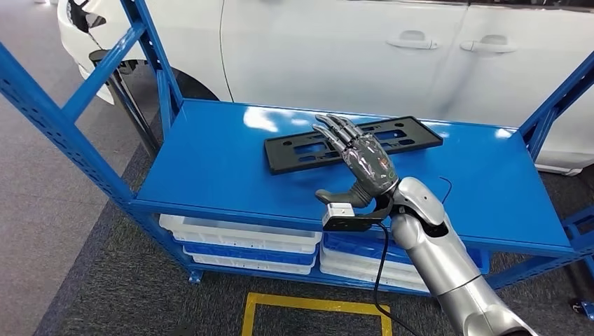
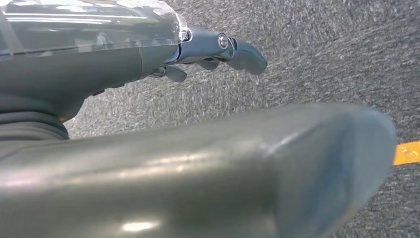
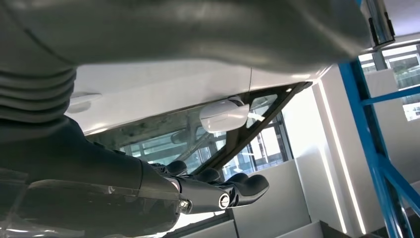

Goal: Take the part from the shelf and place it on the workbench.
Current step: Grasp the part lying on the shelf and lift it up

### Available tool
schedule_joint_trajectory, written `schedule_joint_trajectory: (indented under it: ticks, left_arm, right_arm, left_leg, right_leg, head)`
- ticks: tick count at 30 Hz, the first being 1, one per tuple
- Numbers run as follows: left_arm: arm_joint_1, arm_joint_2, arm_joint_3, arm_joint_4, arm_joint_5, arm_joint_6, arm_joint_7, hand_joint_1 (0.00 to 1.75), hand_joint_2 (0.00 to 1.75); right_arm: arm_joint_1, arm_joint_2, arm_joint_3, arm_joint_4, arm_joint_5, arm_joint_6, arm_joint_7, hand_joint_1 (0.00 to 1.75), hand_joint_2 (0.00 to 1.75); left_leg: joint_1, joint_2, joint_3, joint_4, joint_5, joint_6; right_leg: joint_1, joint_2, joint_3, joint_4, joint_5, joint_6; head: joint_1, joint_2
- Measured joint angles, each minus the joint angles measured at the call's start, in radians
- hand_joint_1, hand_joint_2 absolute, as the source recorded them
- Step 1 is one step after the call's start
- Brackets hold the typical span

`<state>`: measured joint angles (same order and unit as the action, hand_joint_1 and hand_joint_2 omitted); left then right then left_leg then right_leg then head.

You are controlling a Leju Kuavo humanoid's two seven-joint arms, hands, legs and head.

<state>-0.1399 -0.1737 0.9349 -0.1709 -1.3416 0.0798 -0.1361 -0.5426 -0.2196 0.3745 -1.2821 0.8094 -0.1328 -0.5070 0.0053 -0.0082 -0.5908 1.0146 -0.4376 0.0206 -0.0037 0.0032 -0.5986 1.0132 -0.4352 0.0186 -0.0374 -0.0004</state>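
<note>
Right under the right hand's point(image 1: 364, 162) fingertips: the black part point(image 1: 352, 144), flat on the blue shelf point(image 1: 210, 161).
Fingers look stretched out and apart, nothing gripped yet. The part's long axis runs crosswise to them. Left hand point(image 2: 218, 52) hangs over the floor, so right's way nearer.

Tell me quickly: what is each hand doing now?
Left hand: open, holds nothing.
Right hand: open, above the black part.
</note>
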Motion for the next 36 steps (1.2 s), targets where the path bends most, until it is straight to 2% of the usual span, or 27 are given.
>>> schedule_joint_trajectory:
  ticks: [1,3,4,5,7,8,9,10,11,12,14,15,18,19,21,23,24,25,26,28,29,30,31,34,36]
  left_arm:
    - [0.000,0.000,0.000,0.000,0.000,0.000,0.000,0.00,0.00]
    - [0.000,0.000,0.000,0.000,0.001,-0.001,0.000,0.00,0.00]
    - [0.000,0.000,0.000,0.000,0.001,-0.001,0.000,0.00,0.00]
    - [0.000,0.000,0.000,0.000,0.001,-0.001,0.000,0.00,0.00]
    - [0.000,0.000,0.000,0.000,0.003,-0.001,0.000,0.00,0.00]
    - [0.001,0.000,0.000,0.000,0.004,-0.001,0.000,0.00,0.00]
    - [0.002,0.000,0.000,0.000,0.005,-0.001,0.000,0.00,0.00]
    - [0.002,0.000,0.000,-0.001,0.006,-0.001,0.000,0.00,0.00]
    - [0.003,0.000,0.000,-0.001,0.007,-0.002,0.000,0.00,0.00]
    - [0.002,0.000,0.000,-0.002,0.007,-0.002,0.000,0.00,0.00]
    - [0.001,0.000,0.000,-0.003,0.007,-0.004,0.000,0.00,0.00]
    - [0.000,0.000,0.000,-0.003,0.007,-0.005,0.000,0.00,0.00]
    - [0.002,0.000,0.000,-0.003,0.007,-0.006,0.000,0.00,0.00]
    - [0.001,0.001,0.000,-0.003,0.007,-0.007,0.000,0.00,0.00]
    - [-0.001,0.001,0.000,-0.004,0.007,-0.007,0.000,0.00,0.00]
    - [-0.001,0.001,0.000,-0.004,0.007,-0.007,0.000,0.00,0.00]
    - [0.000,0.001,0.000,-0.004,0.007,-0.007,0.000,0.00,0.00]
    - [0.001,0.001,0.000,-0.004,0.007,-0.007,0.000,0.00,0.00]
    - [0.001,0.001,0.000,-0.004,0.007,-0.007,0.000,0.00,0.00]
    - [0.000,0.000,0.000,-0.004,0.007,-0.008,0.000,0.00,0.00]
    - [0.000,0.000,0.000,-0.004,0.007,-0.008,0.000,0.00,0.00]
    - [-0.001,0.000,0.000,-0.004,0.007,-0.008,0.000,0.00,0.00]
    - [-0.001,0.000,0.000,-0.004,0.007,-0.008,0.000,0.00,0.00]
    - [-0.001,-0.001,0.000,-0.004,0.006,-0.008,0.000,0.00,0.00]
    - [-0.002,-0.001,0.000,-0.004,0.006,-0.008,0.000,0.00,0.00]
  right_arm:
    - [0.000,0.000,0.001,-0.001,0.000,0.000,0.000,0.00,0.00]
    - [0.001,-0.001,0.002,-0.003,0.001,0.000,0.000,0.00,0.00]
    - [0.000,-0.002,0.002,-0.005,0.001,0.000,0.000,0.00,0.00]
    - [0.000,-0.002,0.003,-0.006,0.001,0.000,0.000,0.00,0.00]
    - [0.001,-0.002,0.004,-0.007,0.004,0.000,0.000,0.00,0.00]
    - [0.002,-0.002,0.004,-0.007,0.007,0.000,0.000,0.00,0.00]
    - [0.003,-0.002,0.005,-0.007,0.009,0.000,0.000,0.00,0.00]
    - [0.003,-0.002,0.005,-0.007,0.010,-0.001,0.001,0.00,0.00]
    - [0.003,-0.002,0.005,-0.007,0.011,-0.002,0.001,0.00,0.00]
    - [0.003,-0.002,0.006,-0.007,0.013,-0.003,0.002,0.00,0.00]
    - [0.003,-0.002,0.006,-0.008,0.017,-0.007,0.004,0.00,0.00]
    - [0.003,-0.002,0.006,-0.008,0.019,-0.009,0.006,0.00,0.00]
    - [0.004,-0.002,0.009,-0.009,0.026,-0.011,0.012,0.00,0.00]
    - [0.003,-0.002,0.010,-0.011,0.027,-0.012,0.013,0.00,0.00]
    - [0.003,-0.002,0.012,-0.014,0.029,-0.012,0.015,0.00,0.00]
    - [0.007,-0.002,0.013,-0.015,0.031,-0.012,0.017,0.00,0.00]
    - [0.010,-0.002,0.014,-0.015,0.031,-0.012,0.018,0.00,0.00]
    - [0.012,-0.002,0.014,-0.015,0.032,-0.012,0.018,0.00,0.00]
    - [0.013,-0.002,0.014,-0.015,0.032,-0.012,0.018,0.00,0.00]
    - [0.013,-0.002,0.014,-0.016,0.032,-0.012,0.018,0.00,0.00]
    - [0.012,-0.002,0.014,-0.016,0.032,-0.012,0.018,0.00,0.00]
    - [0.012,-0.002,0.014,-0.016,0.033,-0.012,0.018,0.00,0.00]
    - [0.012,-0.002,0.014,-0.016,0.033,-0.012,0.019,0.00,0.00]
    - [0.013,-0.002,0.014,-0.019,0.034,-0.012,0.019,0.00,0.00]
    - [0.013,-0.001,0.014,-0.023,0.034,-0.012,0.020,0.00,0.00]
  left_leg:
    - [-0.001,0.000,0.000,-0.001,0.000,-0.005]
    - [-0.001,0.001,0.000,0.001,-0.005,-0.016]
    - [-0.001,0.001,-0.006,0.018,-0.017,-0.021]
    - [0.000,0.002,-0.021,0.054,-0.040,-0.026]
    - [0.004,0.002,-0.078,0.178,-0.103,-0.033]
    - [0.005,0.002,-0.108,0.240,-0.124,-0.035]
    - [0.005,0.003,-0.127,0.274,-0.129,-0.037]
    - [0.006,0.003,-0.127,0.272,-0.115,-0.038]
    - [0.006,0.003,-0.107,0.228,-0.083,-0.037]
    - [0.007,0.003,-0.074,0.158,-0.045,-0.035]
    - [0.004,0.002,-0.016,0.040,-0.003,-0.027]
    - [0.003,0.002,-0.003,0.011,0.001,-0.022]
    - [0.003,0.000,0.001,-0.002,-0.001,-0.004]
    - [0.003,0.000,0.003,-0.005,0.001,0.002]
    - [0.005,0.001,0.007,-0.011,0.004,0.012]
    - [0.004,0.001,0.007,-0.011,0.002,0.015]
    - [0.004,0.001,0.007,-0.010,0.001,0.016]
    - [0.004,0.000,0.008,-0.010,-0.001,0.016]
    - [0.003,0.000,0.011,-0.009,-0.003,0.015]
    - [0.002,-0.001,0.019,-0.008,-0.009,0.012]
    - [0.001,-0.001,0.021,-0.007,-0.012,0.008]
    - [0.000,-0.001,0.021,-0.006,-0.014,0.004]
    - [-0.001,-0.001,0.020,-0.006,-0.015,0.000]
    - [0.000,0.001,0.019,0.000,-0.025,-0.017]
    - [0.001,0.002,-0.013,0.072,-0.064,-0.027]
  right_leg:
    - [0.003,0.000,0.001,-0.002,-0.002,-0.003]
    - [-0.002,0.001,0.003,-0.008,0.001,-0.013]
    - [-0.005,0.000,0.006,-0.012,0.003,-0.019]
    - [-0.008,-0.001,0.008,-0.016,0.005,-0.024]
    - [-0.008,-0.003,0.010,-0.017,0.004,-0.029]
    - [-0.007,-0.003,0.010,-0.017,0.003,-0.030]
    - [-0.007,-0.003,0.010,-0.017,0.003,-0.030]
    - [-0.007,-0.003,0.011,-0.016,0.002,-0.029]
    - [-0.007,-0.003,0.013,-0.015,0.000,-0.028]
    - [-0.007,-0.002,0.016,-0.014,-0.003,-0.026]
    - [-0.004,-0.002,0.018,-0.009,-0.008,-0.018]
    - [-0.002,-0.001,0.017,-0.008,-0.010,-0.013]
    - [-0.002,-0.002,0.016,-0.007,-0.012,0.003]
    - [-0.004,-0.002,0.011,0.006,-0.022,0.009]
    - [-0.008,-0.002,-0.028,0.091,-0.071,0.017]
    - [-0.009,-0.002,-0.099,0.228,-0.126,0.022]
    - [-0.009,-0.002,-0.124,0.272,-0.133,0.023]
    - [-0.009,-0.002,-0.133,0.279,-0.121,0.023]
    - [-0.009,-0.002,-0.120,0.244,-0.090,0.021]
    - [-0.007,-0.002,-0.056,0.104,-0.016,0.011]
    - [-0.004,-0.002,-0.028,0.044,0.005,0.005]
    - [-0.001,-0.002,-0.012,0.008,0.014,0.000]
    - [0.002,-0.001,-0.007,-0.005,0.011,-0.004]
    - [-0.002,-0.001,-0.001,-0.016,0.011,-0.016]
    - [-0.008,-0.002,0.008,-0.024,0.011,-0.026]
  head:
    - [0.000,0.000]
    - [0.000,0.000]
    - [0.000,0.000]
    - [0.000,0.000]
    - [0.000,0.000]
    - [0.000,0.000]
    - [0.000,0.000]
    - [0.000,0.000]
    - [0.000,0.000]
    - [0.000,0.000]
    - [0.000,0.000]
    - [0.000,0.000]
    - [0.000,0.000]
    - [0.000,0.000]
    - [0.000,0.000]
    - [0.000,0.000]
    - [0.000,0.000]
    - [0.000,0.000]
    - [0.000,0.000]
    - [0.000,0.000]
    - [0.000,0.000]
    - [0.000,0.000]
    - [0.000,0.000]
    - [0.000,0.000]
    - [0.000,0.000]
